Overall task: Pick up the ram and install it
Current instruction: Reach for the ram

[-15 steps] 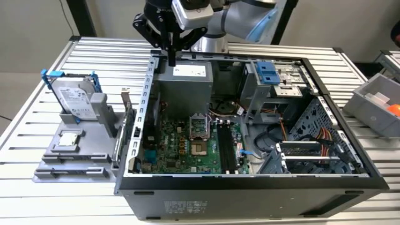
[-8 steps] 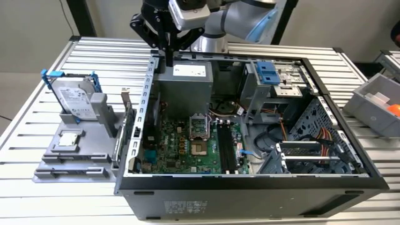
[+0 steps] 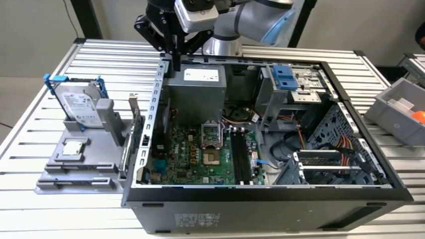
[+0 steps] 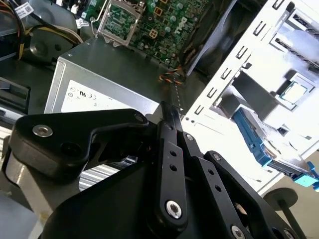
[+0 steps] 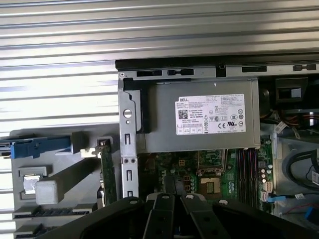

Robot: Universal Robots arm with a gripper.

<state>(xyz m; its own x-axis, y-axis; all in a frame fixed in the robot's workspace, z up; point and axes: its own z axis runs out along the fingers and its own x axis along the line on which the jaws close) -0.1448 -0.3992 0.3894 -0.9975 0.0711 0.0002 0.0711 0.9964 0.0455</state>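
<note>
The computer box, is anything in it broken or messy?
Nothing looks broken or spilled. The computer case lies open on its side, with loose coloured wires curling inside. The square socket on the green board looks empty, and the hard drive stands outside on the grey holder.

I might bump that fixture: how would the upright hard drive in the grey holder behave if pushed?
Probably stiff and heavy for its size: the hard drive looks metal-cased. Standing on end in the grey holder, it might rock or tip if pushed sideways, though the holder likely steadies it.
</note>
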